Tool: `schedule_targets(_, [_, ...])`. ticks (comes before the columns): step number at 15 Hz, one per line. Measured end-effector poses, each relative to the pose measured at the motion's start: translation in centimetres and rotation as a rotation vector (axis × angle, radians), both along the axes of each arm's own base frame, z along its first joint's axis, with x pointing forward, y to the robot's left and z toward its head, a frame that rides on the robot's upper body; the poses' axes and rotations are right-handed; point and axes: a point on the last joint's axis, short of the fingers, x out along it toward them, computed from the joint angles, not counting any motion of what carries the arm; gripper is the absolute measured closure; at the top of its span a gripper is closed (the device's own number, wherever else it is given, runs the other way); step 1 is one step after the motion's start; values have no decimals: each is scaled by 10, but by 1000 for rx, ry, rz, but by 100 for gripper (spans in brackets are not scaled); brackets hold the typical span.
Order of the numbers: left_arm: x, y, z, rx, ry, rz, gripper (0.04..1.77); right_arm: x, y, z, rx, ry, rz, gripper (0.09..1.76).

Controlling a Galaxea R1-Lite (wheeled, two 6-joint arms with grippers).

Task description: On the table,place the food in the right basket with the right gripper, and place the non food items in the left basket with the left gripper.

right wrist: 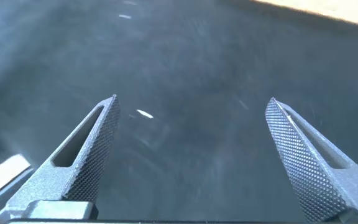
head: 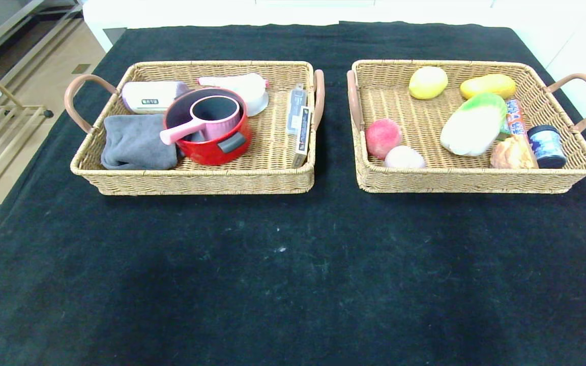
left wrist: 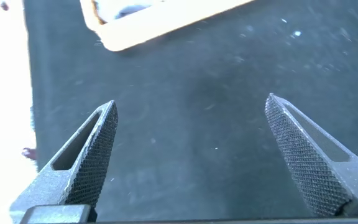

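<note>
Both arms are out of my head view; wrist cams only. Left gripper (left wrist: 191, 109) has its jaws spread wide, nothing between them, hanging over bare black cloth of the table (head: 293, 264), with a corner of the tan wicker left basket (head: 196, 180) just showing beyond it. Right gripper (right wrist: 191, 109) is likewise spread and empty over bare cloth. Left basket sits toward the table's far left: red pot with black handles (head: 219, 145) in the middle, small pink saucepan (head: 206, 119) nested inside it with its handle pointing to the near-left, dark-grey-and-cream card box (head: 300, 133) standing against the basket's right wall. Also in there: a folded grey cloth (head: 138, 142) at the near-left corner touching the pot, a white-and-lilac case (head: 150, 96) at the far-left, a white-pink item (head: 242, 86) at the far wall. Right basket (head: 471, 180) sits toward the far right: green-and-white napa cabbage (head: 473, 124) lying diagonal in the middle, golden-brown burger bun (head: 511, 153) near the front wall, pale lilac egg-shaped lump (head: 404, 157) at the near-left corner touching a red peach (head: 383, 137). Two yellow fruits (head: 428, 82) along the far wall, an orange packet (head: 516, 117) beside the cabbage, a dark blue jar (head: 546, 146) at the near-right. Narrow gap between baskets. The whole near half of the cloth is open.
</note>
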Motion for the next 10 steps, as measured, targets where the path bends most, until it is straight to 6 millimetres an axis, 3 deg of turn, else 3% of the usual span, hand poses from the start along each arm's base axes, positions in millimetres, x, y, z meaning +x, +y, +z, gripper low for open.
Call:
schedule_targets(7, [-34,-2,-32,-6,-105,94,9,-51,-3,-31,-6,-115,-167,14])
schedule_targets(10, [-40,-3,-52,-6,-134,115,9,-60,-8,-43,-18,-175,-412,14])
